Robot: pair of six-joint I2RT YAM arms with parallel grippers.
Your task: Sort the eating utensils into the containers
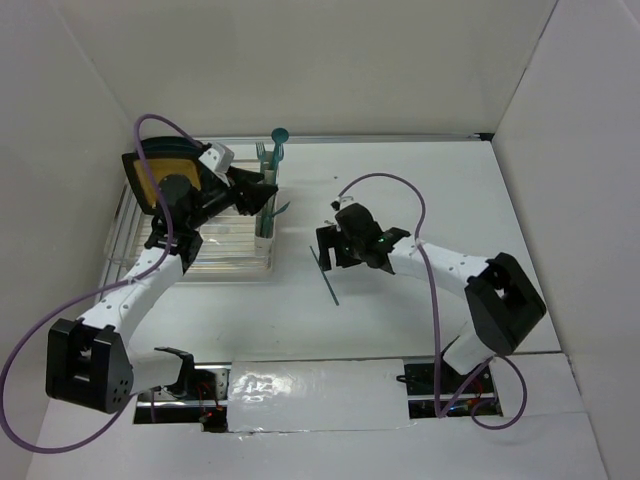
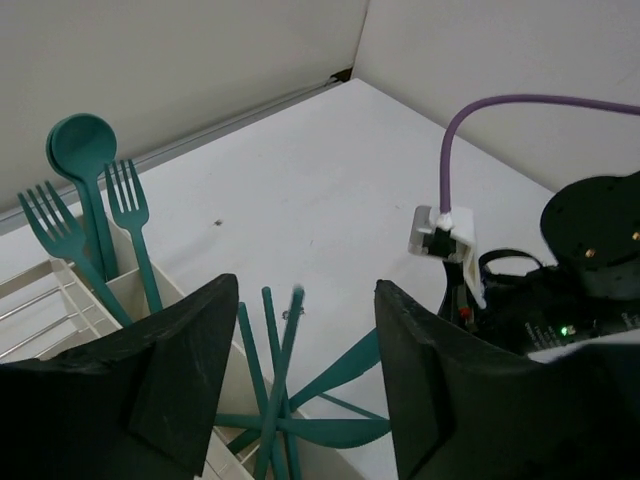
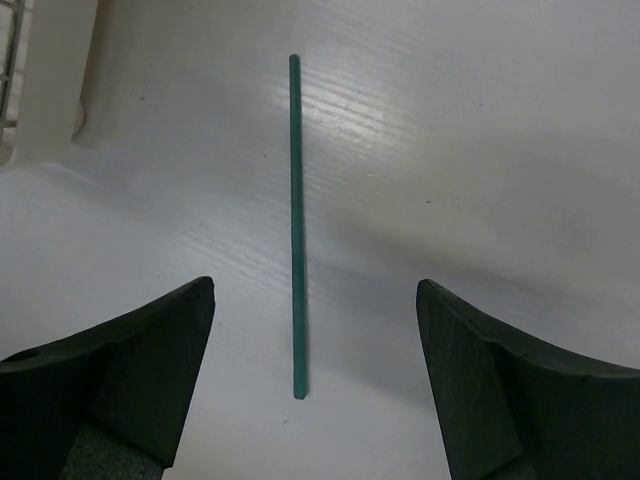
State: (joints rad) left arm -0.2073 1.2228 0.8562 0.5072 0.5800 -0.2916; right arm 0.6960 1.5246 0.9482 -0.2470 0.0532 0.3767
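Observation:
The cream-white containers (image 1: 265, 212) stand in a row at the dish rack's right edge. In the left wrist view two teal spoons (image 2: 82, 150) and two forks (image 2: 128, 195) stand in the far cups, and several teal knives (image 2: 272, 390) cross in the near cup (image 2: 130, 290). My left gripper (image 2: 305, 385) hovers open and empty just above those knives; it also shows in the top view (image 1: 258, 196). One slim teal utensil (image 3: 295, 220) lies on the table, seen edge-on, also in the top view (image 1: 329, 282). My right gripper (image 3: 315, 290) is open and straddles its near end from above.
A clear wire dish rack (image 1: 215, 250) holds a yellow-and-black plate (image 1: 150, 180) at the left. White walls close the back and both sides. The right arm (image 2: 590, 260) sits close to the right of the containers. A tiny dark speck (image 2: 217, 223) lies on the table.

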